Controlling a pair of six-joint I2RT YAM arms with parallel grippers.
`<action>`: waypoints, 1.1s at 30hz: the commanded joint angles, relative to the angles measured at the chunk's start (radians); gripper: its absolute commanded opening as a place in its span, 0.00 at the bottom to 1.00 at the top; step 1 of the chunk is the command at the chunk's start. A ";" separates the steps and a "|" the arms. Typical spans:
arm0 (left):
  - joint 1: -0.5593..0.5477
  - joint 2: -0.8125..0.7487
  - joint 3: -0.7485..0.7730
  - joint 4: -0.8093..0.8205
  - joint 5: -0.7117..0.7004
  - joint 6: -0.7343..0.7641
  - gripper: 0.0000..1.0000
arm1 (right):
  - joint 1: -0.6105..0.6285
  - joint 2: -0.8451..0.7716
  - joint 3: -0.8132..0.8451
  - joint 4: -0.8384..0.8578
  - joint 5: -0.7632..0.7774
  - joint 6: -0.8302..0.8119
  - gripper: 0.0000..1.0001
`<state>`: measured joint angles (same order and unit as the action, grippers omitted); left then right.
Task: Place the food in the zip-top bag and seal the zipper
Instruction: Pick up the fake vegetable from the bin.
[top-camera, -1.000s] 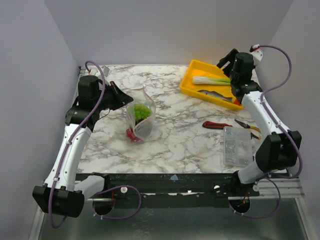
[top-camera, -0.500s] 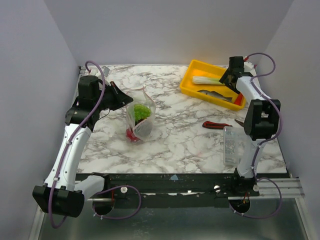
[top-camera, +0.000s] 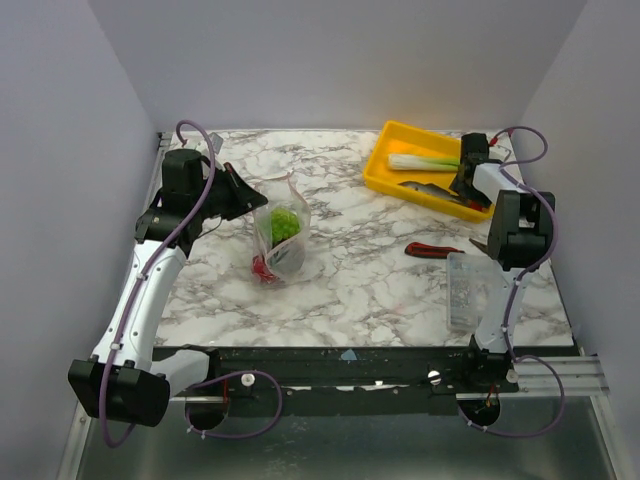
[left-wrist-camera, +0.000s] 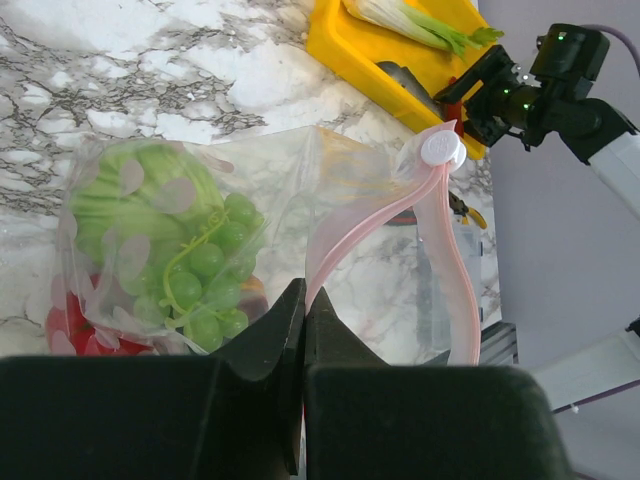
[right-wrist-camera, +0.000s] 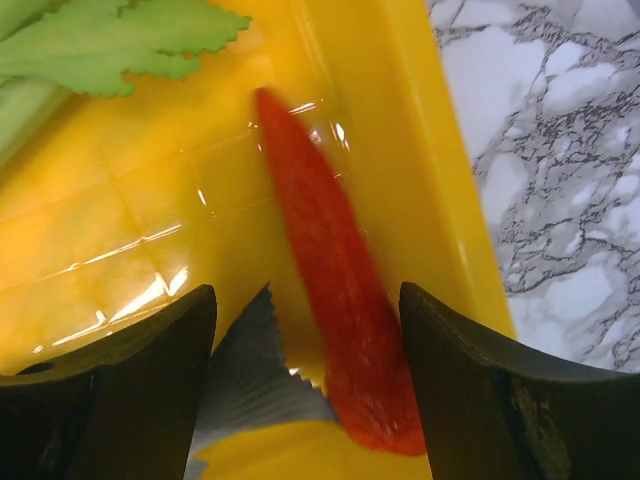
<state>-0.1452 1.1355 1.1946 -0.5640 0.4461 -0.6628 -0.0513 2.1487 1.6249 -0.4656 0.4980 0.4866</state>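
Some food (left-wrist-camera: 200, 270) sits in the zip-top bag (top-camera: 283, 235), zipper (left-wrist-camera: 455, 285) unsealed; your left pincer (left-wrist-camera: 303, 300) clamps its rim, right pincer (right-wrist-camera: 305, 300) wide over a red pepper (right-wrist-camera: 300, 180).

I am looking down past the right gripper (right-wrist-camera: 305, 297), whose jaws are standing wide apart, one dark finger (right-wrist-camera: 110, 400) filling each lower corner. Between the jaws a red tapered piece (right-wrist-camera: 335, 320) is lying lengthwise on the floor of a yellow tray (right-wrist-camera: 400, 150), its pointed end aimed away from the fingers and its thick end sitting closer to the right-hand jaw. A grey piece with a toothed edge (right-wrist-camera: 255, 375) is showing beside it, nearer the left-hand jaw, touching or overlapping the red one. A flat green leaf (right-wrist-camera: 110, 45) is lying well ahead of the left-hand jaw. Beyond the tray wall, outside the right-hand jaw, a marbled table (right-wrist-camera: 560, 150) is showing.
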 joint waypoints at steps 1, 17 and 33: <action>0.007 -0.001 0.025 0.002 0.002 0.013 0.00 | -0.011 0.051 0.005 -0.010 0.056 -0.016 0.75; 0.007 -0.002 0.015 0.014 0.042 -0.004 0.00 | -0.009 -0.101 -0.052 0.161 -0.193 -0.122 0.13; 0.007 0.000 -0.010 0.047 0.084 -0.028 0.00 | -0.006 -0.384 -0.155 0.309 -0.311 -0.156 0.01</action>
<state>-0.1452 1.1362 1.1965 -0.5556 0.4908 -0.6777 -0.0574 1.7508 1.5078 -0.1520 0.2157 0.3470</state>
